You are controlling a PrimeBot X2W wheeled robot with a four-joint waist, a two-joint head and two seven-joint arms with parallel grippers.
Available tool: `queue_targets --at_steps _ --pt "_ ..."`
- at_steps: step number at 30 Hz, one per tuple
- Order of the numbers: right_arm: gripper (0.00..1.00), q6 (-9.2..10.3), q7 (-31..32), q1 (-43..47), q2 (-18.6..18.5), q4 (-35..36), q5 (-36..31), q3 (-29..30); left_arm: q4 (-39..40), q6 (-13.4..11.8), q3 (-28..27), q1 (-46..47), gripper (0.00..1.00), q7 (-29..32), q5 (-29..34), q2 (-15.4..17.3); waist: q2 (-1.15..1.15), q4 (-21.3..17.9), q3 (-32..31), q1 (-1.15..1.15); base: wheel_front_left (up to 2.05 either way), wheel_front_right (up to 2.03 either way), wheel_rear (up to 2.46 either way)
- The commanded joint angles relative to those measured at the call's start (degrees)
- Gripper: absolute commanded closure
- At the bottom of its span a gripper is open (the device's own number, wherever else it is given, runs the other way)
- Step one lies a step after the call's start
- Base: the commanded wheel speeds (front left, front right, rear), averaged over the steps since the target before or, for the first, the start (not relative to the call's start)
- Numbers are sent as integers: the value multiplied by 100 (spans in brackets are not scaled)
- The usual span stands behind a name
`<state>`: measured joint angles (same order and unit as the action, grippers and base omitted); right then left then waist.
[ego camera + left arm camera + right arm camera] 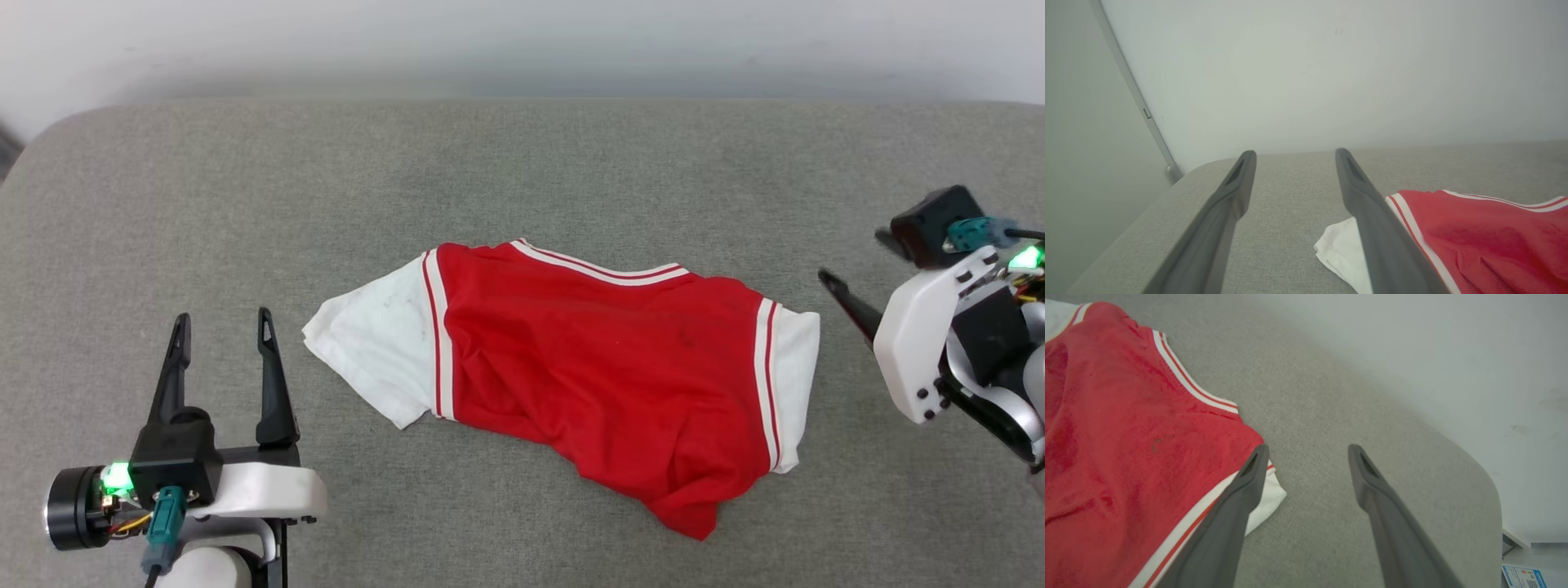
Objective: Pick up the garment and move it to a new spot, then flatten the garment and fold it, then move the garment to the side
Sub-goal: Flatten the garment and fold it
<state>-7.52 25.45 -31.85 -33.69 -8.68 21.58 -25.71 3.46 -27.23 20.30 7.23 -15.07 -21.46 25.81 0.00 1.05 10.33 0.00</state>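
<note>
Left claw (222, 314) agape, right claw (1308, 448) agape, garment (604, 359) lying between them

Fingers (273, 392): long, dark, tapered, slotted near the tips
Wrist shells (914, 343): white moulded plastic, black screws
Lights (117, 478): green
Plugs (166, 510): teal, coloured wires

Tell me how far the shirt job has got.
Done: the garment lies mostly spread on the grey surface, sleeves out, plain side up; whether it was relocated I cannot tell. In hand: nothing; the left gripper and right gripper flank it, jaws open. Left: smooth its bunched lower edge, fold it, move it aside.
</note>
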Motion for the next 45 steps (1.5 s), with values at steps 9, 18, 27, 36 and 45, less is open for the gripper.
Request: queue_targets --at_steps 9,18,27,36,45 --pt "0 6 1680 -339 -629 -65 1606 -895 -43 555 -517 -253 0 -14 675 -680 0 210 279 0 0 0 0" --pt "0 -3 1519 -17 181 -1283 1937 -1593 -163 1072 -908 -105 0 -14 1179 -1271 0 380 588 0 0 0 0" --pt "100 5 713 -500 -115 -1310 2065 -1997 -270 1337 -1194 -297 0 -14 1423 -1535 0 223 434 0 0 0 0" --pt "100 6 608 -804 -1189 -912 2417 -1861 -278 1560 -1420 -419 0 -14 1603 -1748 0 70 329 0 0 0 0" --pt "100 3 800 -216 -1017 -1850 2665 -1931 -329 1760 -1526 -276 0 -14 1741 -1867 0 84 505 0 0 0 0"
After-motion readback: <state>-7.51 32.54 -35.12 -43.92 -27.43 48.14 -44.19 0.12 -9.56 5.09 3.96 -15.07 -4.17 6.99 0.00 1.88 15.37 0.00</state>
